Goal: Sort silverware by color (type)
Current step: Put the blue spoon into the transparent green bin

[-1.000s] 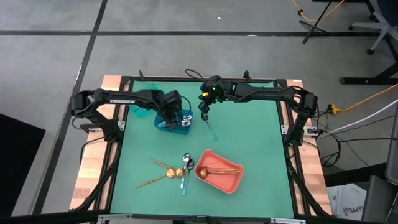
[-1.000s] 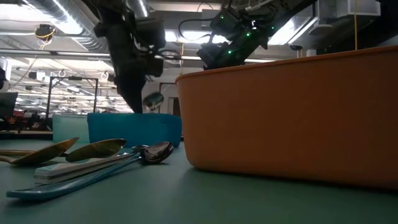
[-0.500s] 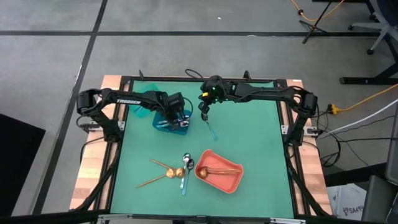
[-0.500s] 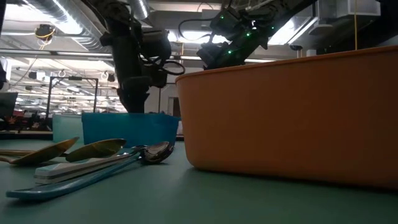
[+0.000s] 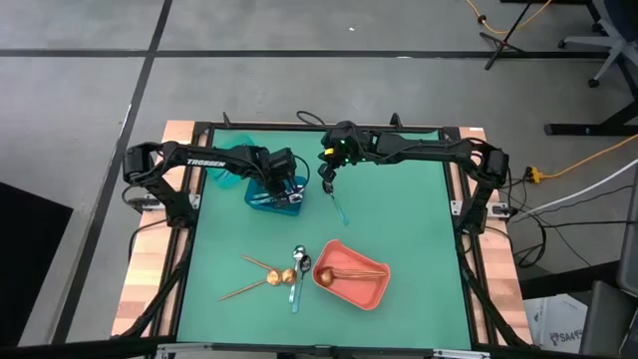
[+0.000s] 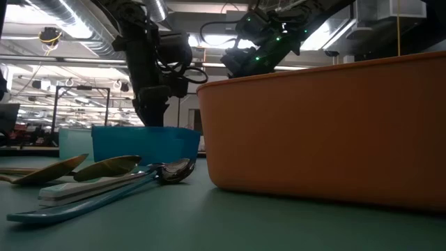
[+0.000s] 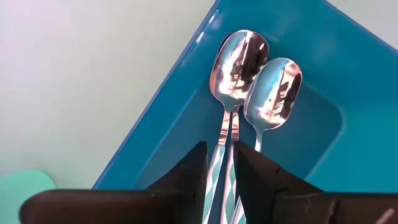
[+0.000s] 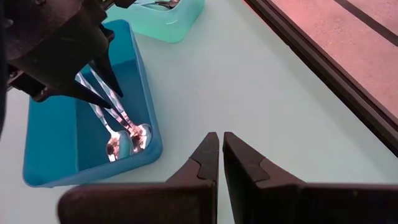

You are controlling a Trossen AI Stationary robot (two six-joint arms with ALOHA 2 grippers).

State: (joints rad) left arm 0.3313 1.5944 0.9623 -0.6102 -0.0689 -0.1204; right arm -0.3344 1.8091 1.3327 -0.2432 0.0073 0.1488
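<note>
Since a second ago the left hand (image 7: 219, 171) has dropped into the blue bin (image 5: 261, 197) and its fingers have parted a little, so that three silver spoons (image 7: 239, 65) now lie together on the bin's floor, their handles running between the fingers; whether either finger touches a handle cannot be told. The right hand (image 8: 221, 152) hangs with fingers closed and empty over the table (image 5: 399, 219) just beside that bin. Near the front edge, copper-gold spoons (image 5: 261, 279) and a blue-handled spoon (image 5: 296, 279) lie loose beside the coral bin (image 5: 369, 292), which holds copper-gold pieces (image 5: 349, 272), and a thin light-blue utensil (image 5: 340, 210) lies below the right hand.
</note>
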